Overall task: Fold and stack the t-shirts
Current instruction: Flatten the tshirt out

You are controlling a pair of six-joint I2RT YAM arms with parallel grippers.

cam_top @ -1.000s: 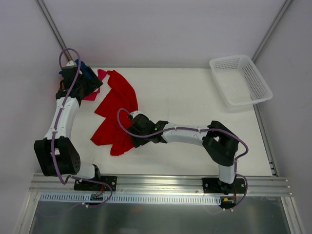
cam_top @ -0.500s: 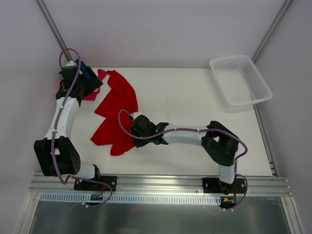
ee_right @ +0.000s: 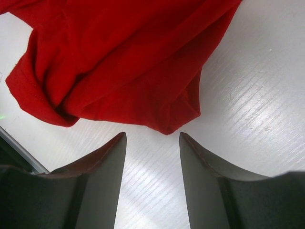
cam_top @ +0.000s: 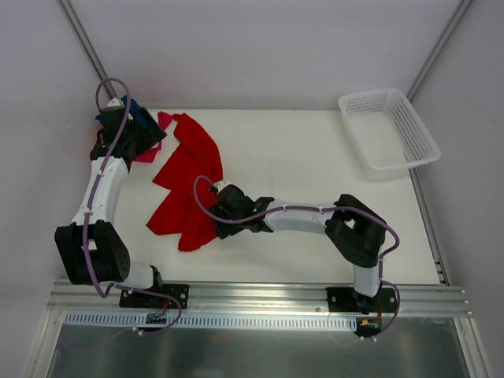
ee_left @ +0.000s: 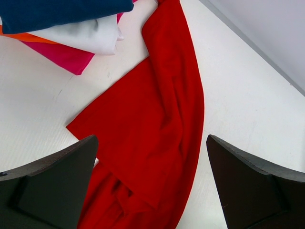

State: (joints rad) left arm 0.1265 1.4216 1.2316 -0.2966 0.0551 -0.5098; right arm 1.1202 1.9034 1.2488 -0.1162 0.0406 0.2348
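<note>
The red t-shirt (cam_top: 187, 183) lies crumpled on the left half of the table; it also shows in the left wrist view (ee_left: 152, 129) and the right wrist view (ee_right: 119, 62). A stack of folded tees sits at the back left: navy (ee_left: 62, 12), white (ee_left: 90, 36), orange (ee_left: 19, 37) and magenta (ee_left: 66, 57). My left gripper (ee_left: 151, 143) is open, hovering over the shirt's upper part beside the stack. My right gripper (ee_right: 152, 138) is open and low over the table, with a corner of the shirt's lower right edge just beyond its fingertips.
A white mesh basket (cam_top: 389, 131) stands at the back right corner. The left arm (cam_top: 101, 189) reaches along the left edge. The right arm (cam_top: 303, 216) stretches leftward across the table's front. Grey walls close in the table.
My right gripper has crept slightly down toward the shirt's lower right edge. The left arm and the shirt have not moved.
</note>
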